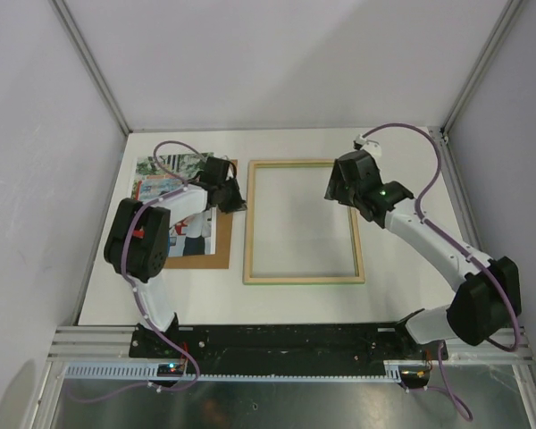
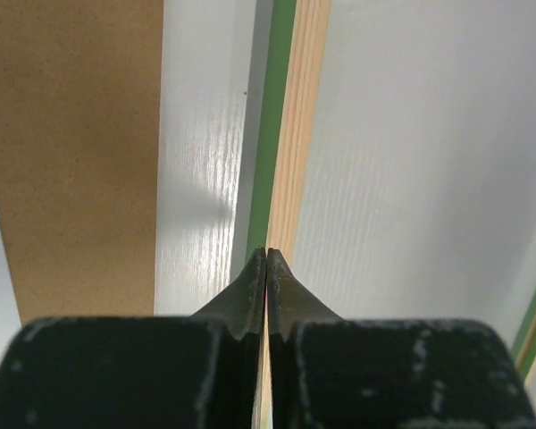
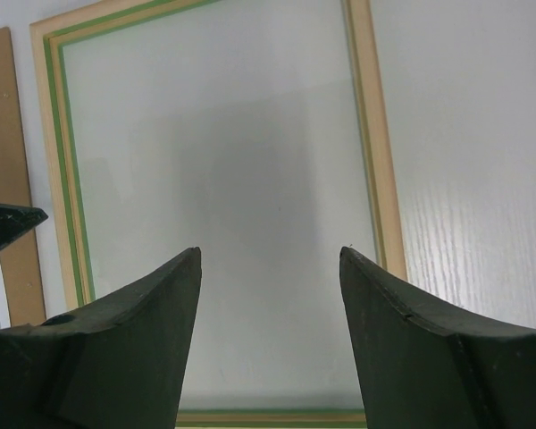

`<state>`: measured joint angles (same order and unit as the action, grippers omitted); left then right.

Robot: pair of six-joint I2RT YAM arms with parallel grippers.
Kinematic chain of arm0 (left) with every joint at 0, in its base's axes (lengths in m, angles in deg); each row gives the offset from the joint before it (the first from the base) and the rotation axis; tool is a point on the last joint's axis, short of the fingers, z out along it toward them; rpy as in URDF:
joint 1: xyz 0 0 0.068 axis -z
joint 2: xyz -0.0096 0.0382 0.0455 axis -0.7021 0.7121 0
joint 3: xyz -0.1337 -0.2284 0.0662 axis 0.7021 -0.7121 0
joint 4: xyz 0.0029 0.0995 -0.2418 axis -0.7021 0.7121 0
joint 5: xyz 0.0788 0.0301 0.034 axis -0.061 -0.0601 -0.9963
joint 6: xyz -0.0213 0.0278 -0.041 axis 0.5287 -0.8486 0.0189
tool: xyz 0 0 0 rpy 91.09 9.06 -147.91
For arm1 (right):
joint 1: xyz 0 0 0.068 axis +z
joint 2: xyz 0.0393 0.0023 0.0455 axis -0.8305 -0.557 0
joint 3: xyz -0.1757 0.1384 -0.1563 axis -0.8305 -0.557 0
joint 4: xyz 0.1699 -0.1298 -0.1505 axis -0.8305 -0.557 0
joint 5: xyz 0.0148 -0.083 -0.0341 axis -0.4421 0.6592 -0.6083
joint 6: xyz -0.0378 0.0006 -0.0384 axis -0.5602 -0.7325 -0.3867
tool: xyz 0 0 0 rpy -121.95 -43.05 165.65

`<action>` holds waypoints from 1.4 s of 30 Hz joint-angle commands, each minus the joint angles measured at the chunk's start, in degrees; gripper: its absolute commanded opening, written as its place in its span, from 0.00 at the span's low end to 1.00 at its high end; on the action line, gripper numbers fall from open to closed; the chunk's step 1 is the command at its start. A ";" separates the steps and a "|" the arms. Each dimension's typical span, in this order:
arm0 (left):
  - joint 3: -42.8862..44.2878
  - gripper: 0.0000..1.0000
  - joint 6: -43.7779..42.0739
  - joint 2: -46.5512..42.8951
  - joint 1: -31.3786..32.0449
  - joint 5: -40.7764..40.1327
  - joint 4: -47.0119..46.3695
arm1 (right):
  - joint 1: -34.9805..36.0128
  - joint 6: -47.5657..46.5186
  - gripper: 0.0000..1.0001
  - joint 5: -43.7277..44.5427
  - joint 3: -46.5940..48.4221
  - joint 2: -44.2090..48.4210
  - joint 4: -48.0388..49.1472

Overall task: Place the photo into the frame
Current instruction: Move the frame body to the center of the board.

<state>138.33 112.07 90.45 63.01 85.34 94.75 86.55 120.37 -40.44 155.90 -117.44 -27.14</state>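
Left claw pinched shut, nothing seen between pads. Sits by left rail of frame, on board side.
Photo lies on board, left of this claw. Long axis near-far, parallel to frame.
Right claw wide, empty, above frame opening.
Left arm nearer photo.

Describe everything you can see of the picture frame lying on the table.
The frame is a thin rectangle lying flat on the white table, pale wood face up, with green showing along its edges. Its opening is empty; the table shows through. It sits right of the brown backing board, apart by a strip of table. The shut left pincer points at its left rail; contact is unclear.
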 commanded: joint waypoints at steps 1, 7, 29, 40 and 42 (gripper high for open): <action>3.84 0.01 -1.66 3.37 2.01 -5.13 2.19 | -2.04 0.22 0.67 -0.91 -2.09 4.24 0.51; 5.50 0.00 -1.06 6.11 4.03 -6.54 2.71 | -4.14 -0.47 0.67 -2.94 -4.20 6.59 0.62; 10.46 0.00 4.69 11.11 11.78 -4.72 2.72 | -7.67 -1.28 0.67 -7.10 -7.71 9.60 0.58; 13.35 0.00 8.00 13.27 16.85 -4.64 2.70 | -8.04 -1.64 0.66 -8.04 -8.42 11.02 -0.40; 13.21 0.00 8.50 13.16 17.56 -4.70 2.66 | -8.06 -1.60 0.67 -8.24 -8.55 11.23 -0.58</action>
<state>151.07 118.80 101.86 78.66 80.51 94.75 78.76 119.82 -48.18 147.51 -108.15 -27.42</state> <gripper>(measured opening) 0.005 0.667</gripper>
